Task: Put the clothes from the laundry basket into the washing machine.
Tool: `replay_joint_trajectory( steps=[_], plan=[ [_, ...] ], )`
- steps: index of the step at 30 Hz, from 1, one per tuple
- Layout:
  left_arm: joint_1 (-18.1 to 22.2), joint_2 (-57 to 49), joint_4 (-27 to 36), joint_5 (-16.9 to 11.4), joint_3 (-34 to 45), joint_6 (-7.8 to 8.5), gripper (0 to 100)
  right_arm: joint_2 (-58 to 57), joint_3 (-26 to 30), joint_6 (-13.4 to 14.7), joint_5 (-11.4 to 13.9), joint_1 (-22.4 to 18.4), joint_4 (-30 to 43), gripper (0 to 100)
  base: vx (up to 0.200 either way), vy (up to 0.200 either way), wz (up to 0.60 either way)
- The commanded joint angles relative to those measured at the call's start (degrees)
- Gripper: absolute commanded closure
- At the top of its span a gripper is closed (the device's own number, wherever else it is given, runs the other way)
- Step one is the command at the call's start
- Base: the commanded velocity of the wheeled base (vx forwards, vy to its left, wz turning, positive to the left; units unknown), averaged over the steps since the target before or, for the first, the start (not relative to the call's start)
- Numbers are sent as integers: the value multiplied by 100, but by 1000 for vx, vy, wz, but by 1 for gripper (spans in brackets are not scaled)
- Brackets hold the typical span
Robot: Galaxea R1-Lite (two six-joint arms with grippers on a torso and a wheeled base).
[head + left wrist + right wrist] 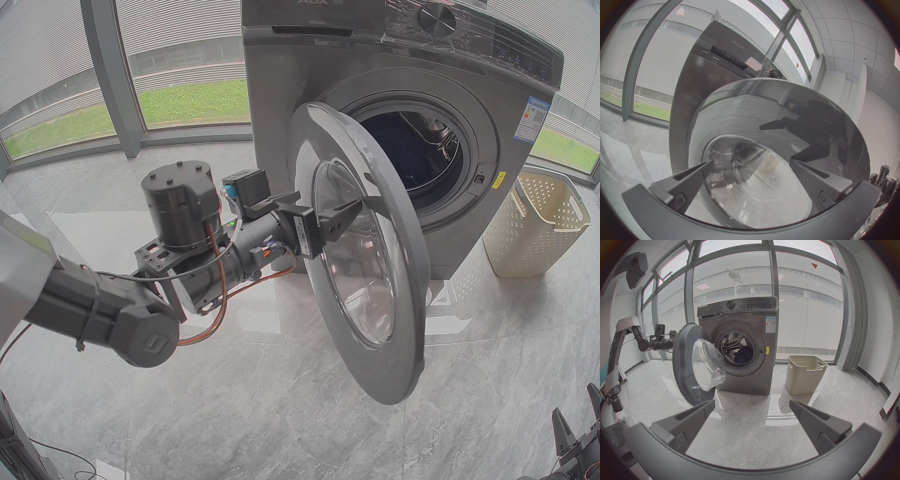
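Left end effector [340,219], fingers apart, is held at the open door [400,350] (drum [412,156] half screened); laundry basket [531,231] is set nearby.

Soft, even daylight enters through the tall grey-framed glass window wall [187,62] at the far side, behind the grey metal front-loading washing machine [281,94]. The pale glossy marble floor [250,406] throws back white patches of that light, strongest near the cream perforated plastic laundry basket [804,374]. Shadows are faint and soft-edged. The round grey door with its clear glass bowl [381,356] carries mild glare and dark reflections; the steel drum [412,156] is dim inside. The 2 wrist views bow straight lines strongly and go black at the corners.
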Motion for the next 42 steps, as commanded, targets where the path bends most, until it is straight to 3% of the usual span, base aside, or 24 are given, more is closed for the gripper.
replay_joint_trajectory(
  steps=[1,6,11,18,20,26,30,35,42],
  plan=[
    [-6,450,66,62,-664,-17,0,-93,101,-2,1,4,-1,0,0,0,0],
    [29,810,66,299,-1331,-34,0,-93,101,-2,-16,4,-1,0,0,0,0],
    [56,1294,75,625,-2184,-184,0,-93,101,-2,-16,4,-1,0,0,0,0],
    [117,1865,66,1011,-2949,-254,0,-93,101,-2,-16,4,-1,0,0,0,0],
    [135,2137,75,1222,-3300,-333,0,-93,101,-2,-16,4,-1,0,0,0,0],
    [258,2621,171,1723,-4206,-368,0,-93,101,7,-25,4,-1,0,0,0,0],
    [267,2647,215,1794,-4337,-430,0,-93,101,7,-25,4,-1,0,0,0,0],
    [205,2366,171,1811,-3828,-518,0,-93,101,16,-25,4,-1,0,0,0,0],
    [-296,573,-66,1671,-839,-518,0,-93,101,16,-25,4,-1,0,0,0,0]
  ],
)
